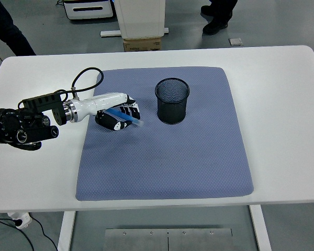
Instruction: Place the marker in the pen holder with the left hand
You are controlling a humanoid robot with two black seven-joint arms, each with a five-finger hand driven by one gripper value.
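Note:
A black mesh pen holder [172, 100] stands upright on a blue-grey mat [167, 162], right of centre at the back. My left hand [116, 114], white with black fingers, reaches in from the left and is curled around a blue marker [126, 118]. The marker lies slanted in the hand, its tip pointing right toward the holder. The hand is low over the mat, a short way left of the holder. The right arm is out of view.
The mat lies on a white table [282, 104]. A black cable [83, 76] loops above my left wrist. Beyond the table stand a cardboard box [142, 44] and a person's feet [217, 21].

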